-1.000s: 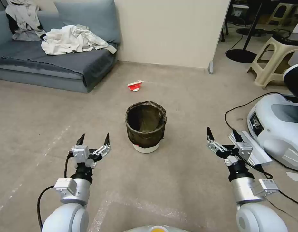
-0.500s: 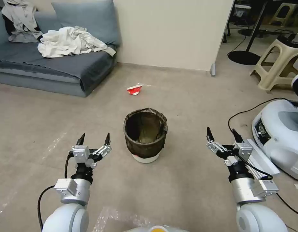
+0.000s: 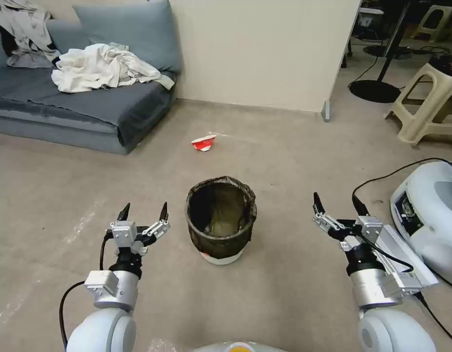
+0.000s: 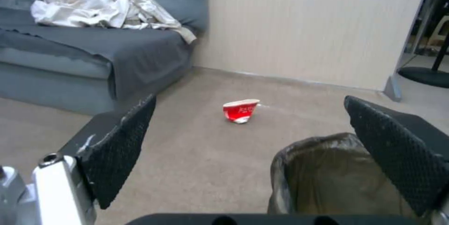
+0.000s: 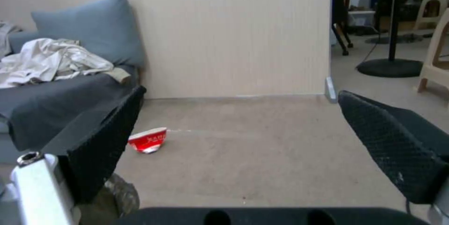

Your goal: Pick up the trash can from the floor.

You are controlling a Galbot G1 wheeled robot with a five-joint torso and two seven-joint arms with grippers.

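Between the two raised grippers, the trash can stands upright on the floor, a round white bin with a dark crinkled bag folded over its rim. It sits lower and nearer in the head view than half a second ago, the whole scene having shifted with the camera. Left gripper and right gripper flank it, fingers spread wide, empty. Beyond the can lies a crushed red-and-white cup, its lettering unreadable.

Setting: robotics lab staged as a living room.
Grey sofa with crumpled clothes beside a partition wall; plastic stool, floor cables, another robot's base.
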